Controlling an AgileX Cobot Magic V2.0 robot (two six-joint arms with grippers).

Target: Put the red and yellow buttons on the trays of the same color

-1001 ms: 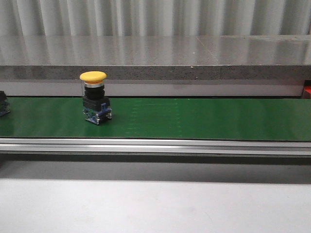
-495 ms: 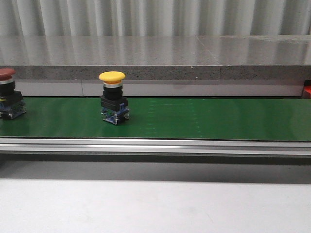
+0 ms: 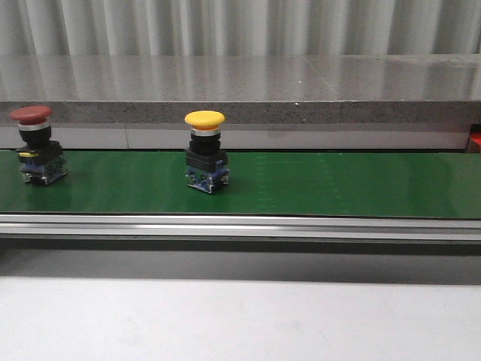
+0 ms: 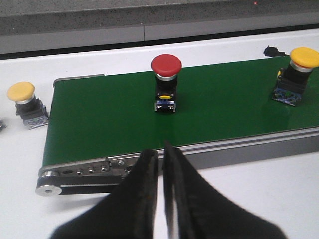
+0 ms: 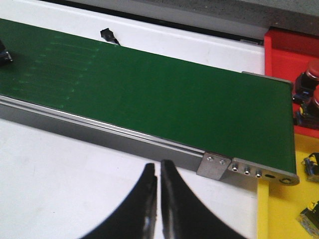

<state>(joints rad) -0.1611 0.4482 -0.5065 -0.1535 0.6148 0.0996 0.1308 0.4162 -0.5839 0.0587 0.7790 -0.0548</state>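
Observation:
A red button (image 3: 31, 154) and a yellow button (image 3: 204, 150) stand upright on the green belt (image 3: 338, 184), red at the far left and yellow left of centre. The left wrist view shows the same red button (image 4: 166, 82) ahead of my left gripper (image 4: 160, 149), which is shut and empty in front of the belt's rail. The yellow button (image 4: 298, 74) stands farther along the belt. My right gripper (image 5: 158, 169) is empty and just starting to open over the white table by the belt's end. Beyond that end lie a red tray (image 5: 291, 55) and a yellow tray (image 5: 286, 209).
Another yellow button (image 4: 27, 104) stands on the white table off the belt's start. Red buttons (image 5: 305, 82) sit in the red tray, and button bases (image 5: 314, 164) in the yellow tray. A small black part (image 5: 107, 35) lies behind the belt. A grey ledge (image 3: 240, 94) runs behind.
Both buttons have travelled to the right along the belt. The red one has come fully into the front view. Neither gripper shows in the earlier frames.

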